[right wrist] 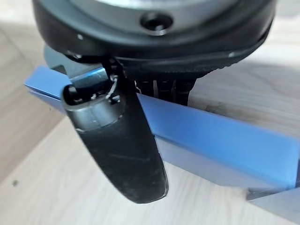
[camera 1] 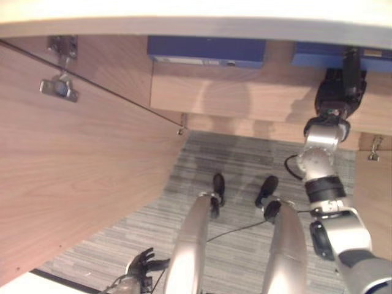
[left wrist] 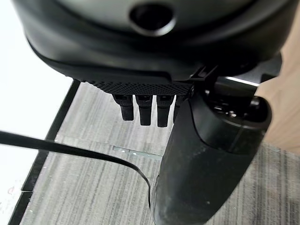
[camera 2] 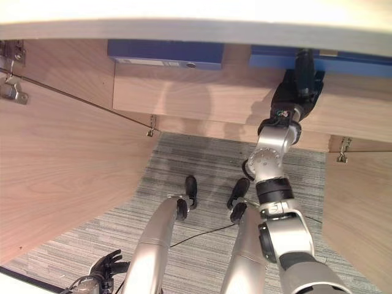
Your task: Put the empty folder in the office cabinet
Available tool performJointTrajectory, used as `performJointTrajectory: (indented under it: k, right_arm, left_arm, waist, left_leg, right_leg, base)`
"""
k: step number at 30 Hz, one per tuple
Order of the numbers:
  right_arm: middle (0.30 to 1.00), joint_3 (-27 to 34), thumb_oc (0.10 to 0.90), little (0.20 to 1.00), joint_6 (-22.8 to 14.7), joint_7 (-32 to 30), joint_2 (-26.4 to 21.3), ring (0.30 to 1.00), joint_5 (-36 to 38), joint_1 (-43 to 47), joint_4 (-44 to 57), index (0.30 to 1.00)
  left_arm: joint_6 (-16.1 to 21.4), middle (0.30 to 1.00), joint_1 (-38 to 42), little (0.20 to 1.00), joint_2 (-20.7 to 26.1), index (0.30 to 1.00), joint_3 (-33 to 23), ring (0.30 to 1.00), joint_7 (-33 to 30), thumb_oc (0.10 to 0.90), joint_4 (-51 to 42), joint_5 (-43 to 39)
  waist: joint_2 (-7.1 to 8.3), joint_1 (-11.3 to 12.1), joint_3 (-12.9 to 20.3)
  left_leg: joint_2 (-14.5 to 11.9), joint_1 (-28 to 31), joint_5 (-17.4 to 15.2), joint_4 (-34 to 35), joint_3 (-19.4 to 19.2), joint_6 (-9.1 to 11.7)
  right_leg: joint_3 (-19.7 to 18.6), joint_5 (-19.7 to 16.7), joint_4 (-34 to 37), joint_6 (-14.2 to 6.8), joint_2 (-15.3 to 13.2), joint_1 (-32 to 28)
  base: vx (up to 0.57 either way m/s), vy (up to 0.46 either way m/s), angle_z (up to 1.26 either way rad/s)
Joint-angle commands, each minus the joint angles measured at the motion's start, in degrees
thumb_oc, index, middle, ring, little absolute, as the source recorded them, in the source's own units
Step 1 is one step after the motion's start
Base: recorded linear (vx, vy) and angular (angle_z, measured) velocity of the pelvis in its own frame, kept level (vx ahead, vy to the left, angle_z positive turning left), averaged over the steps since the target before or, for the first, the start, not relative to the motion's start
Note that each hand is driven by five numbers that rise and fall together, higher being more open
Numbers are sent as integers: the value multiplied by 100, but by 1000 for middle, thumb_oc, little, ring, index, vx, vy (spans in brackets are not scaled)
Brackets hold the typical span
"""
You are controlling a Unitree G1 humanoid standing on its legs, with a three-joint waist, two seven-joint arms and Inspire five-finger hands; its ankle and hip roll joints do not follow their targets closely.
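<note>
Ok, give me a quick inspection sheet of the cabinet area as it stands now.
Surface: wooden cabinet shelf, under a pale top edge.
Job's things: blue folder lying on the shelf at the right hand; the thumb lies over it, fingers hidden behind it.
Clutter: second blue folder lying further left on the shelf, apart from the first.
Hands: right hand reaches up to the folder; grip cannot be told. Left hand hangs low by the floor, fingers relaxed, holding nothing.
Cables: a thin black one lies across the carpet by the robot's feet.
Surroundings: open cabinet door on the left with a metal hinge; grey striped carpet.
</note>
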State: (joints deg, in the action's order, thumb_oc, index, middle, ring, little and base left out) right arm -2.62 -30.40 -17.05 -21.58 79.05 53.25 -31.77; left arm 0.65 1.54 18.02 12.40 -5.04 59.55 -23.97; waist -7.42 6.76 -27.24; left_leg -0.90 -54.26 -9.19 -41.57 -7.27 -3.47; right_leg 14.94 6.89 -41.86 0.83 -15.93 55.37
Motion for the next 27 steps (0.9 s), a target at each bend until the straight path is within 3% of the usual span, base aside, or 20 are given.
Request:
performJointTrajectory:
  k: [1,2,3,4,6,7,8,9,10,14,19,27]
  right_arm:
    - [900,-440,800,900,364,717,-640,900,-26,591,197,900]
    - [900,-450,800,900,372,740,-652,900,-6,622,160,900]
    - [900,-857,800,900,800,801,-935,900,-211,856,-258,900]
    - [900,-873,800,900,812,819,-946,900,-199,895,-295,900]
    - [900,-1463,800,900,1456,885,-1273,900,-693,1129,-825,900]
    - [900,-2024,800,900,2053,1025,-1528,900,-1281,1338,-1402,900]
    - [900,-2046,800,900,2060,1045,-1530,900,-1279,1381,-1440,900]
    - [900,-2469,800,900,2476,1185,-1656,900,-1784,1496,-1846,900]
    - [900,-2570,800,900,2578,1266,-1644,900,-1890,1472,-1937,900]
    - [900,-2317,800,900,2453,1476,-1352,900,-1384,1175,-1768,900]
    - [900,-1318,800,900,2002,1534,-638,900,-460,477,-1649,900]
    - [900,-655,800,900,1596,1967,-137,900,262,-443,-818,900]
  left_arm:
    - [13,900,-478,900,672,900,62,900,23,800,442,69]
    - [13,900,-472,900,664,900,59,900,24,800,442,69]
    - [22,900,-475,900,743,900,58,900,90,800,465,90]
    - [23,900,-467,900,730,900,53,900,92,800,466,91]
    - [20,900,-462,900,818,900,66,900,202,800,487,149]
    - [21,900,-432,900,880,900,54,900,296,800,515,177]
    - [24,900,-424,900,864,900,47,900,298,800,518,178]
    - [8,900,-375,900,906,900,25,900,359,800,564,238]
    - [7,900,-358,900,907,900,19,900,376,800,570,254]
    - [23,900,-347,900,866,900,34,900,386,800,578,267]
    - [26,900,-266,900,711,900,11,900,294,800,561,143]
    - [57,900,-362,900,593,900,-32,900,271,800,244,97]
  waist:
    - [-53,193,89]
    - [-59,191,83]
    - [-20,232,96]
    - [-29,226,87]
    - [24,257,83]
    - [57,260,65]
    - [45,250,54]
    - [82,245,28]
    - [96,239,23]
    - [107,226,-11]
    - [85,196,-63]
    - [7,156,-75]
  left_leg:
    - [-17,60,-117,587,371,304]
    - [-19,59,-116,588,370,305]
    - [-30,58,-99,597,359,314]
    - [-33,57,-97,599,358,314]
    - [-50,47,-57,620,348,324]
    - [-62,44,-21,649,338,329]
    - [-64,47,-19,651,338,330]
    - [-75,46,8,673,329,336]
    - [-76,48,15,683,321,339]
    - [-75,83,23,700,312,342]
    - [-72,277,-3,761,272,341]
    - [-47,489,-6,921,244,350]
  right_leg:
    - [144,565,-16,-346,84,-430]
    - [143,563,-14,-346,87,-428]
    - [153,530,25,-334,86,-428]
    - [152,527,29,-333,89,-427]
    - [170,474,84,-319,80,-422]
    - [180,428,137,-305,76,-414]
    - [181,425,142,-305,79,-417]
    - [193,394,191,-292,76,-432]
    - [200,385,213,-291,81,-444]
    - [199,392,235,-287,92,-480]
    - [181,386,331,-317,126,-660]
    - [211,351,520,-367,120,-884]
  base:
    - [0,0,0]
    - [0,0,0]
    - [0,0,0]
    - [0,0,0]
    - [-19,-4,-2]
    - [-28,-3,-3]
    - [-35,-6,-6]
    - [-24,-5,-8]
    - [-23,-5,-11]
    - [-5,0,-8]
    - [5,6,1]
    - [0,1,0]
